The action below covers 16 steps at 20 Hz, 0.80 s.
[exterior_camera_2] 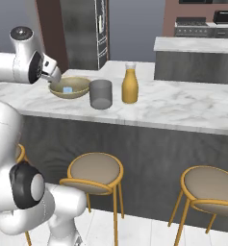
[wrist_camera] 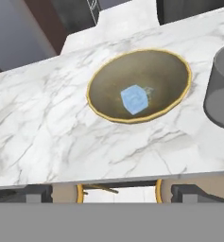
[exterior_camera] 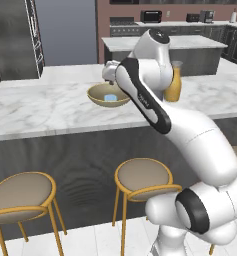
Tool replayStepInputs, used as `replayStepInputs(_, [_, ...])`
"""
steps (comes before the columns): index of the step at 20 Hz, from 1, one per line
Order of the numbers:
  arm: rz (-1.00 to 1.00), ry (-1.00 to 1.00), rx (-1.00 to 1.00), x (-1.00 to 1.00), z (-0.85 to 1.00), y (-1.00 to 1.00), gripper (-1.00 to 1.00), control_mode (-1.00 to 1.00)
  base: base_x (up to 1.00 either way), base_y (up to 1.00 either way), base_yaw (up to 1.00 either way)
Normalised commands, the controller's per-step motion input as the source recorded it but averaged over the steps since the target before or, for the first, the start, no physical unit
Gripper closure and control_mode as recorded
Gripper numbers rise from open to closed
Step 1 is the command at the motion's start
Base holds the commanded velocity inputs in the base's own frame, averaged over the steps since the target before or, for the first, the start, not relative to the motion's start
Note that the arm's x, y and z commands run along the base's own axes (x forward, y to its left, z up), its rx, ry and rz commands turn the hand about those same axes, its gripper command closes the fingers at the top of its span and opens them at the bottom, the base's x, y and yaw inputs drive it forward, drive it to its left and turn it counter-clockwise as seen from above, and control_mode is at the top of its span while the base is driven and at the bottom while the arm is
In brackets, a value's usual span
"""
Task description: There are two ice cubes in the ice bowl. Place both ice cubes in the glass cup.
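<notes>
While one ice cube [wrist_camera: 134, 99] sits in the ice bowl [wrist_camera: 104, 80] on the tabletop [wrist_camera: 47, 123], second unseen; glass cup [exterior_camera_2: 101, 94] just beside; gripper [exterior_camera_2: 52, 73] state unclear, hovering over bowl's edge.

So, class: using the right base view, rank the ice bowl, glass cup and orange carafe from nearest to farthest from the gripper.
1. ice bowl, right beside the gripper
2. glass cup, just right of the bowl
3. orange carafe, farthest right along the counter
</notes>
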Motion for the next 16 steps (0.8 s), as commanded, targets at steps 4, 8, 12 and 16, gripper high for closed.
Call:
replayStepInputs(4, [0.00,0.06,0.00,0.44,0.00,0.00,-1.00,-1.00,0.00,0.00,0.00])
replayStepInputs(8, [0.00,0.09,0.00,0.22,-0.06,0.00,-1.00,-1.00,0.00,0.00,0.00])
replayStepInputs(12, [0.00,0.06,0.00,0.05,-0.01,0.00,-1.00,-1.00,0.00,0.00,0.00])
replayStepInputs(16, [0.00,0.00,0.00,0.02,0.00,0.00,-1.00,-1.00,0.00,0.00,0.00])
